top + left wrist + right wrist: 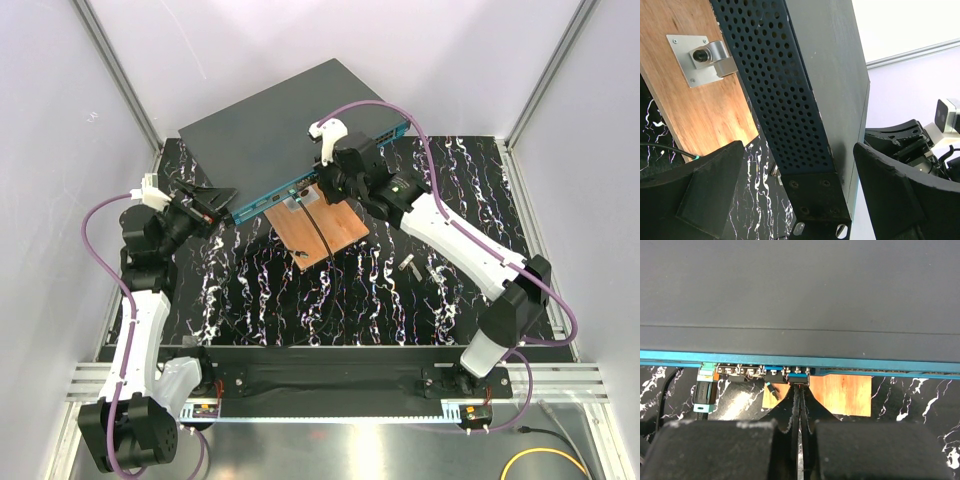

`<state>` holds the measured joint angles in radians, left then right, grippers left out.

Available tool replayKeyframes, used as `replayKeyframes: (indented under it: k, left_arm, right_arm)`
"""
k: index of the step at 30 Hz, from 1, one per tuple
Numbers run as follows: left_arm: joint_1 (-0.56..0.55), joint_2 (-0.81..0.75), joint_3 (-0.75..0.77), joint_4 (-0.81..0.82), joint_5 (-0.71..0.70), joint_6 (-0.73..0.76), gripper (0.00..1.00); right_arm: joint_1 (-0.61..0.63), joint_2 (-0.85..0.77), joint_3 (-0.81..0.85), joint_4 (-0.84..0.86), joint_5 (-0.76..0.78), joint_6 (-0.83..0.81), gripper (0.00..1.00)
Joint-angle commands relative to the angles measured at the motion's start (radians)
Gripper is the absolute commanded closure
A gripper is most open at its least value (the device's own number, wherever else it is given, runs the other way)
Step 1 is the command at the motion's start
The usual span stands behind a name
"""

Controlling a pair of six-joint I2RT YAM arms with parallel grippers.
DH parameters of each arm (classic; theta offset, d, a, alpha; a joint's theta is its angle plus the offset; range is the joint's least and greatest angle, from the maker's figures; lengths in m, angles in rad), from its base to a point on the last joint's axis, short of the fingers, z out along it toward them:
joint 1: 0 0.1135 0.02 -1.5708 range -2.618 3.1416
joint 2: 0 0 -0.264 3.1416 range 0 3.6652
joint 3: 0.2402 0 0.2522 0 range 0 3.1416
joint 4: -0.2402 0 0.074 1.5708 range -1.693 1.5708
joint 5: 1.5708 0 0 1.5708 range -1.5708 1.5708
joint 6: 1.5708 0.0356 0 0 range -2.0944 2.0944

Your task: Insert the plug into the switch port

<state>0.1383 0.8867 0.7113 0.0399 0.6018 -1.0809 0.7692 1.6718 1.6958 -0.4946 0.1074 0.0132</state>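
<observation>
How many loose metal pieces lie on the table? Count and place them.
2: one metal piece right of the wooden board, the other just right of it. More may be hidden.

Two tools: left tool (218,198), right tool (320,190); one switch (290,130); one board (325,235).

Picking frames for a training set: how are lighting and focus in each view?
Top external: even light, sharp, a bright sheen on the metal strip. Left wrist: the wall is blown out white, a warm glare sits on the board, the perforated side of the switch is crisp. Right wrist: the ports lie in shadow under the switch's top; the near foreground is soft.
</observation>
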Motion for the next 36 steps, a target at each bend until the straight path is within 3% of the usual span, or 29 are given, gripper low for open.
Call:
replayKeyframes:
  k: [1, 14, 29, 36]
  left_arm:
    - [-0.002, -0.003, 0.005, 0.051, 0.007, 0.012, 0.02]
    - [-0.005, 0.006, 0.001, 0.058, 0.009, 0.009, 0.02]
    - [-0.039, 0.001, 0.007, 0.021, -0.005, 0.061, 0.05]
    - [-0.039, 0.004, 0.03, -0.004, -0.005, 0.075, 0.04]
  right_arm:
    - [-0.007, -0.001, 0.038, 0.128, 0.046, 0.069, 0.99]
    - [-0.005, -0.001, -0.005, 0.3, 0.118, 0.119, 1.0]
    - [-0.002, 0.088, 0.172, 0.263, 0.06, 0.108, 1.0]
    - [-0.002, 0.051, 0.133, 0.205, 0.026, 0.062, 0.99]
